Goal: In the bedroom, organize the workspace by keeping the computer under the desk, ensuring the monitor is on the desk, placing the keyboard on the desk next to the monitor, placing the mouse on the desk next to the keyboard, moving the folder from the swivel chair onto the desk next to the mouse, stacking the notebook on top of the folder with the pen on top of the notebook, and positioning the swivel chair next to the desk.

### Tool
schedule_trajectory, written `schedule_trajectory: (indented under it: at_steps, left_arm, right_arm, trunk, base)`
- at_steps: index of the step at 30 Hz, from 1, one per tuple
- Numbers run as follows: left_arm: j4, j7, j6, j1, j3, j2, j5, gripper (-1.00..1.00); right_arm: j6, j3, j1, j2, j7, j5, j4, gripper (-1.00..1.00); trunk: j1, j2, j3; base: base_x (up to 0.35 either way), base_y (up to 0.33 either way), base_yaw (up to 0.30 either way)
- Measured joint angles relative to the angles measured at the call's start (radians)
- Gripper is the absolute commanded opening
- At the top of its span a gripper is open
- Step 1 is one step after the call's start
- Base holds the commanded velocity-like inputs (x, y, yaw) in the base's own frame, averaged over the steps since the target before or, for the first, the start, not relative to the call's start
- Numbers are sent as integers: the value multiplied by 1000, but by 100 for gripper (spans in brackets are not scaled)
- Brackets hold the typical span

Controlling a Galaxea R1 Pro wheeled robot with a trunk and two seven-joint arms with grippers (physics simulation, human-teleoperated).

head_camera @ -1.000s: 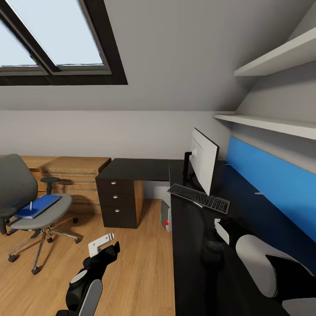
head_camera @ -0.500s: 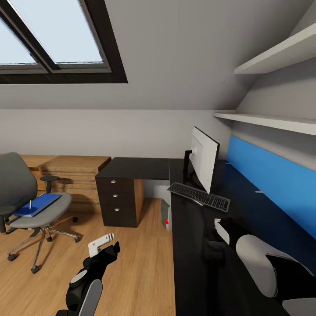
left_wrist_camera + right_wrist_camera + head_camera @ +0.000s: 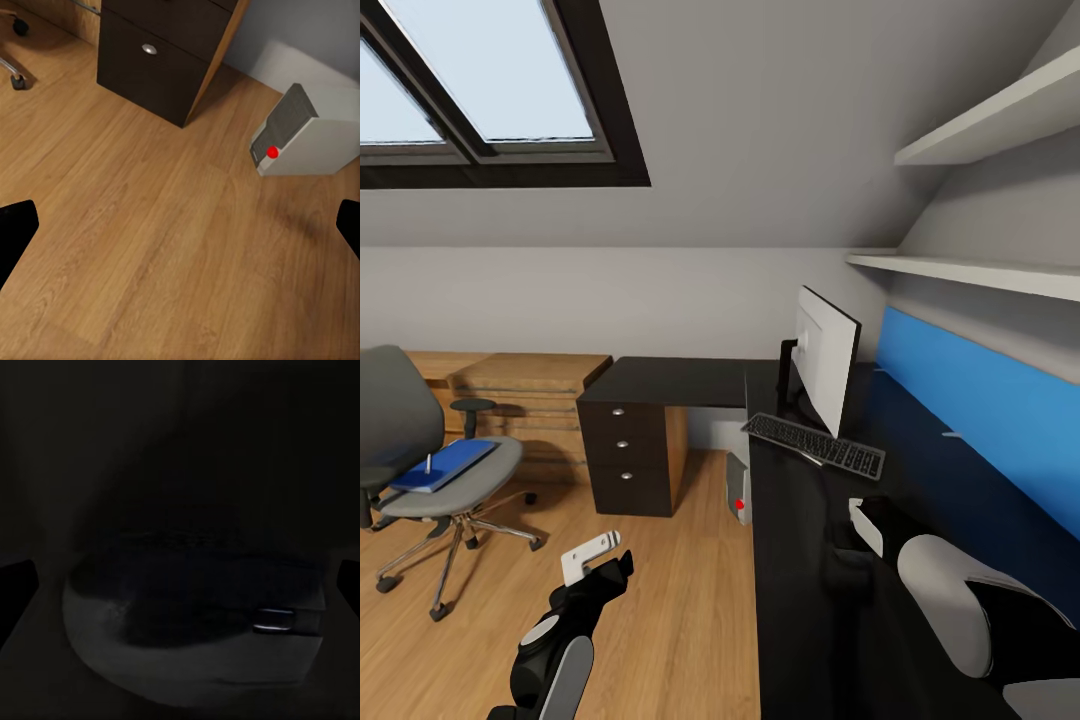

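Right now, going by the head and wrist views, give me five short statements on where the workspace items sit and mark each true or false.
1. The folder lies on the swivel chair seat. True.
2. The keyboard is on the floor. False: it lies on the desk, in front of the monitor.
3. The computer stands on the wood floor by the drawer unit. True.
4. The left tool is shut on the folder. False: its fingers are spread apart, holding nothing.
5. The mouse sits right in front of the right tool, on the dark desk. True.
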Motion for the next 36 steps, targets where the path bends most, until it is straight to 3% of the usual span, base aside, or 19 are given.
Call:
schedule_trajectory:
  at_steps: [15,20,36]
  left_arm:
    - [0,0,0,0,0,0,0,100]
    - [0,0,0,0,0,0,0,100]
    - [0,0,0,0,0,0,0,100]
  right_arm:
    - [-1,0,0,0,-1,1,0,100]
    - [-1,0,0,0,-1,1,0,100]
    - [-1,0,0,0,-1,2,0,100]
  trunk:
    - [0,0,0]
    - [19,-35,-16]
    - [19,-35,-16]
  base:
    - [0,0,0]
    - [0,0,0]
    - [0,0,0]
